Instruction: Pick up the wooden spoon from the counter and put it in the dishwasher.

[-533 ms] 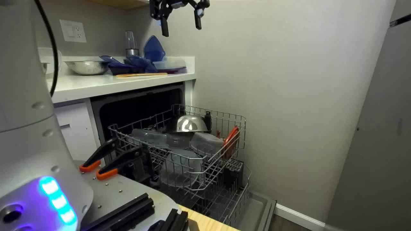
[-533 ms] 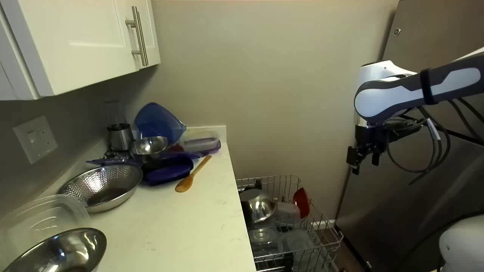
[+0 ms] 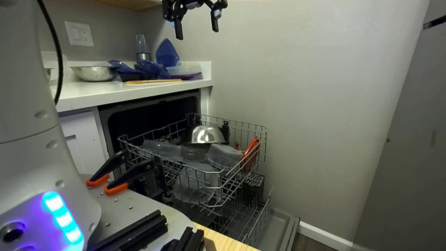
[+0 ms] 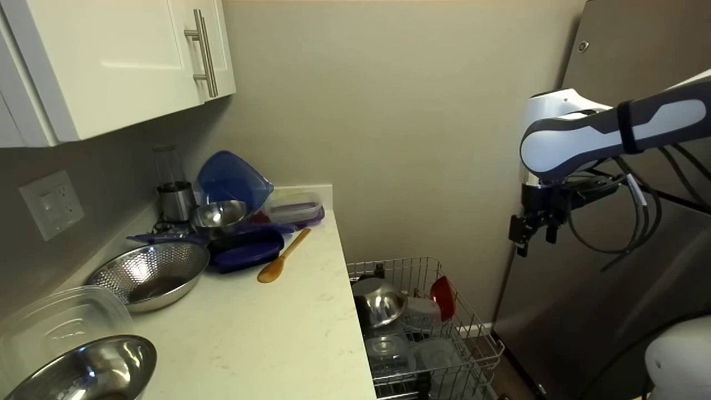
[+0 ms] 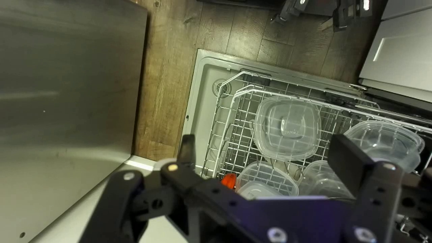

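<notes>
Running along the left, the white counter is met by a beige wall at the far end. Dishwasher is seen from above in the wrist view; wooden spoon is shown only in both exterior views. It is laid on the counter, long axis slanted, bowl end pointed near-left, handle far-right. Gripper is held high, fingers spread apart.

In an exterior view, one end of the counter is hidden by the robot arm; the gripper, well apart from the counter, is cut off above. In an exterior view, the dishwasher rack is partly covered by the counter, and a steel bowl at its near end is cropped below.
</notes>
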